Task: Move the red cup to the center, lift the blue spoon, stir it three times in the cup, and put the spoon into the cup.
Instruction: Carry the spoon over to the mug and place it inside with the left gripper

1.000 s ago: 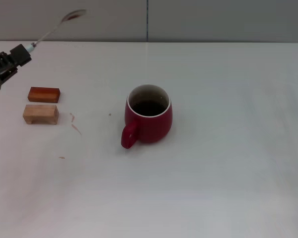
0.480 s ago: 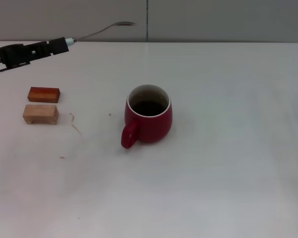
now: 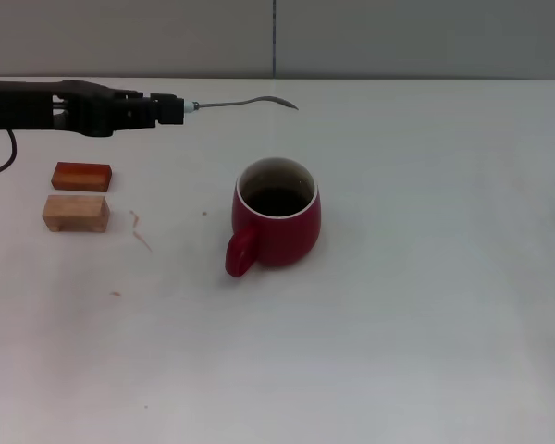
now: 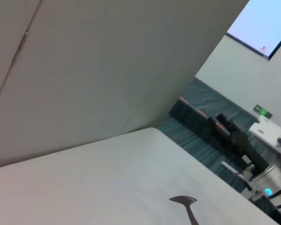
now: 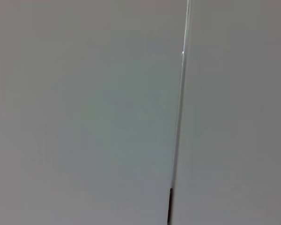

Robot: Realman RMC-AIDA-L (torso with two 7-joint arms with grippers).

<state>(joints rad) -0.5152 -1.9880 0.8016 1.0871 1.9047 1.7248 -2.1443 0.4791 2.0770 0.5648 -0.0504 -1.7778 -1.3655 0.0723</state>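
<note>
Left gripper [image 3: 174,108] clamps blue spoon [image 3: 245,102] by its handle tip, level above worktop [image 3: 425,277]; risk: bowl clips red cup [image 3: 277,215] rim when tilting in.

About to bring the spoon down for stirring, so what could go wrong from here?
The left tool grips the blue spoon only at its handle tip, so it could swivel or slip. Its bowl hangs high over the red cup, roughly above the opening; lowering now might hit the rim and tip the cup.
</note>
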